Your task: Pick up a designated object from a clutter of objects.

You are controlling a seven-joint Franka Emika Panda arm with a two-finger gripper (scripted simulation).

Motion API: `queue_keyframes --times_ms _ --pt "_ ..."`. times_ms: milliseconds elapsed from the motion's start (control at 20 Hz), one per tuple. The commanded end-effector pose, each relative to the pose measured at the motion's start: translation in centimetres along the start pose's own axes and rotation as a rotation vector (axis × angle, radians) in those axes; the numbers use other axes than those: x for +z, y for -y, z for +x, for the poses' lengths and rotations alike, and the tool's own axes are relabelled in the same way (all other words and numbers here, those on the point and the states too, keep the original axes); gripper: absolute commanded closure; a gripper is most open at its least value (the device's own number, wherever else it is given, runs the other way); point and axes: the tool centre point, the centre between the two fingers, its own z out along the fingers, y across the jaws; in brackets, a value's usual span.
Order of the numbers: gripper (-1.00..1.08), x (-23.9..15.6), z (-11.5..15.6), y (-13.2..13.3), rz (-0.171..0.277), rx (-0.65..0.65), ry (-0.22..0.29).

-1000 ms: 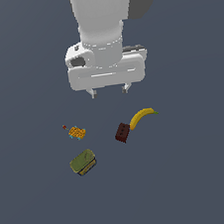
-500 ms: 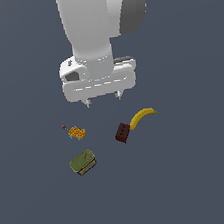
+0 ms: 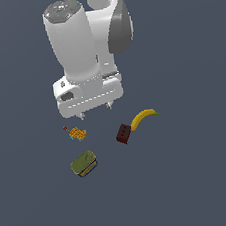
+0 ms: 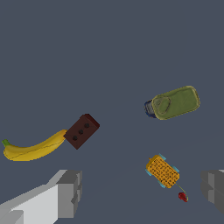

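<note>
The designated object, a small flat orange studded piece (image 3: 78, 134) (image 4: 162, 171) with cyan bits and a red bit at its edges, lies on the dark floor at the exterior view's left of the clutter. An olive-green can (image 3: 84, 163) (image 4: 173, 103), a dark red-brown block (image 3: 124, 133) (image 4: 82, 131) and a yellow banana (image 3: 143, 117) (image 4: 33, 149) lie around it. My gripper (image 3: 95, 111) (image 4: 142, 192) hangs open above the floor, just above and beside the orange piece, holding nothing. In the wrist view the orange piece sits between my two grey fingers (image 4: 69, 193).
The white arm (image 3: 84, 48) rises above the clutter. The banana touches the block's corner. The floor is plain dark grey all around.
The gripper has shifted toward the exterior view's left and lower, coming closer over the orange piece. The four items have not moved.
</note>
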Motion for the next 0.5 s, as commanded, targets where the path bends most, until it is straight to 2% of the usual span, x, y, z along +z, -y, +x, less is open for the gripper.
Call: queue_keyframes --times_ms 0,450 --pt "-0.92 1.1 -0.4 -0.9 0.001 -0.045 0.0" --pt "-0.92 4.9 -2.0 -4.0 0.003 -0.203 0.0"
